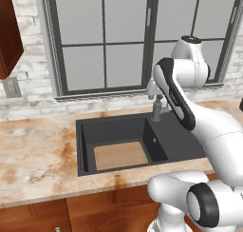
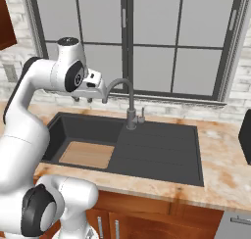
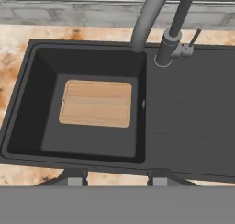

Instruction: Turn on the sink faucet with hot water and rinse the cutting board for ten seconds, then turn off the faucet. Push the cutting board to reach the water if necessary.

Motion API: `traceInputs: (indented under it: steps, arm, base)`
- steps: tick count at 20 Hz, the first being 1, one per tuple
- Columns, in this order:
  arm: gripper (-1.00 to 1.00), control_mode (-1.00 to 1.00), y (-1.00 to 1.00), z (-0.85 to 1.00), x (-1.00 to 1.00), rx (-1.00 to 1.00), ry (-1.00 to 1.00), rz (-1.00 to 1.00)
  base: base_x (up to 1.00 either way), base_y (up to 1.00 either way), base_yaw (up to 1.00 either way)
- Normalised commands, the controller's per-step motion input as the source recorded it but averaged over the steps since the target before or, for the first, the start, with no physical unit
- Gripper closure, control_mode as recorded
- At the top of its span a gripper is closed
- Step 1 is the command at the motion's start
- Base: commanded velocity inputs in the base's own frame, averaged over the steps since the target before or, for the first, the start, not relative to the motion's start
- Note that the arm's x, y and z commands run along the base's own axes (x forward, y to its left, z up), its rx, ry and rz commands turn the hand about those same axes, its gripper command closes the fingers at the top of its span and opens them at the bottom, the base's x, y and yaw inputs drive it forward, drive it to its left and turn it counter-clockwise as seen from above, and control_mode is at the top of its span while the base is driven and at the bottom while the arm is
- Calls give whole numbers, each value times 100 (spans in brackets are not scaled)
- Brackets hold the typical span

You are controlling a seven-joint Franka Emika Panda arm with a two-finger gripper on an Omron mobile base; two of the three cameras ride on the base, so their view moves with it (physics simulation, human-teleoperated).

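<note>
Faucet [image 2: 130, 103]: at the sink's [image 2: 162, 152] back edge, lever on its right, no water running. Gripper [image 2: 82, 99]: open, holding nothing, hovering left of the spout. Cutting board [image 3: 96, 103]: flat on basin floor, long axis left-right, below hand.

base cams flank sink [image 1: 88, 131], hand cam overhead

The sink [image 3: 193, 126] is dark charcoal, the cutting board [image 3: 96, 103] light tan with wood grain, the sink faucet [image 2: 128, 103] grey metal, and the tabletop [image 1: 33, 155] mottled beige-and-rust stone.
</note>
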Motion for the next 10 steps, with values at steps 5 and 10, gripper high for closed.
traceInputs:
  steps: [5, 10]
  arm:
    - [-100, -100, -26, -5, -3, 0, -2, 0]
    - [-100, -100, -60, -15, -1, 0, -14, 0]
  base:
    - [0, 0, 0]
    - [0, 0, 0]
